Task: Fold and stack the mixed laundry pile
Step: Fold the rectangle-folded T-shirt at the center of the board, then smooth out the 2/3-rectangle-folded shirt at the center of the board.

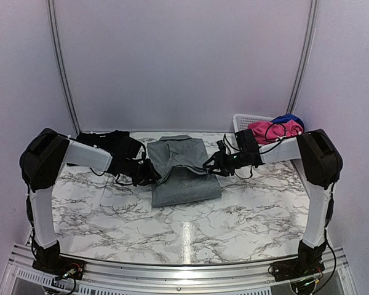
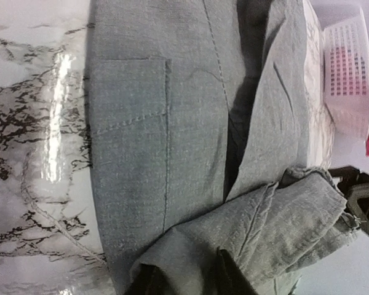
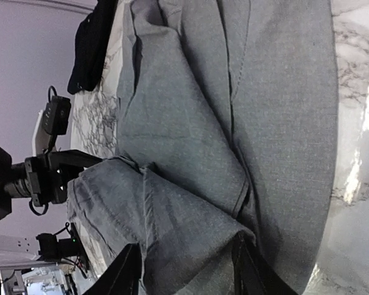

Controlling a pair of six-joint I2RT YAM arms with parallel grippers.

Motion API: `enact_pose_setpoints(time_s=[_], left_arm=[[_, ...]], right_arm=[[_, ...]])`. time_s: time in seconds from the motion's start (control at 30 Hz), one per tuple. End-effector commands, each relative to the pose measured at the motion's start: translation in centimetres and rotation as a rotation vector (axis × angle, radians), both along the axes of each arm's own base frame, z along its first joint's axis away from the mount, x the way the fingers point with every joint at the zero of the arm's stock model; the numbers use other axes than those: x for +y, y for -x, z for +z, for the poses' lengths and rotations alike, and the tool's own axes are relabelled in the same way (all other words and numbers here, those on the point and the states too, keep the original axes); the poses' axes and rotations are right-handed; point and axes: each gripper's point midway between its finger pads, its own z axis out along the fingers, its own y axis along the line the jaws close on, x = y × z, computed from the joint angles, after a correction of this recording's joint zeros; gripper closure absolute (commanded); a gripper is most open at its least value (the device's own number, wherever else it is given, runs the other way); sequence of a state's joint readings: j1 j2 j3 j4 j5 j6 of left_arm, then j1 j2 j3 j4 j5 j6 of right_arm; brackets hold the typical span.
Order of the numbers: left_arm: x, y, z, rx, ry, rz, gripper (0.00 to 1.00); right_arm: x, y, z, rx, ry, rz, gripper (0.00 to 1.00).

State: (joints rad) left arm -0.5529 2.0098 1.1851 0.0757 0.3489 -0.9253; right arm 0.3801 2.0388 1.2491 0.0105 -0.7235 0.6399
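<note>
A grey pocketed shirt is seen spread on a marble table, folded over on itself, with a patch pocket turned upward. The left gripper is held at the shirt's left edge and the right gripper at its right edge, the two facing each other across the cloth. In the wrist views the left fingers and the right fingers are shown parted, with a raised, bunched fold of the grey fabric lying between each pair. Neither set of jaws is pressed together on it. A large black cloth is heaped beyond the shirt's left edge, partly hidden by the left arm. Beyond the shirt's right edge, toward the back wall, a white lattice basket is set. A bright pink piece and a dark blue piece are piled at the basket's right end. Whether they lie inside it cannot be told.
</note>
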Motion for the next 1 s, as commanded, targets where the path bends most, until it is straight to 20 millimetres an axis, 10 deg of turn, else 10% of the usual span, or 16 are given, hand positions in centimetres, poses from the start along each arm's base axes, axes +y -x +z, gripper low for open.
enact_pose_setpoints(time_s=[0.0, 0.17, 0.4, 0.7, 0.97], left_arm=[[0.4, -1.3, 2.9, -0.061, 0.017, 0.002, 0.57], [3.5, -4.2, 8.6, -0.186, 0.037, 0.087, 0.24], [4.6, -0.4, 12.9, -0.281, -0.012, -0.046, 0.01], [-6.2, 9.9, 12.5, -0.271, 0.241, -0.370, 0.01], [-11.2, 8.7, 7.5, -0.201, 0.320, -0.356, 0.01]], right_arm=[[-1.0, -0.6, 8.0, -0.181, 0.001, 0.004, 0.46], [-2.8, 1.5, 11.3, -0.265, 0.079, 0.030, 0.21], [0.2, 6.9, 12.7, -0.254, -0.060, 0.199, 0.29], [6.0, 9.9, 8.1, -0.108, -0.258, 0.406, 0.37], [4.5, 7.8, 2.0, -0.007, -0.270, 0.350, 0.40]])
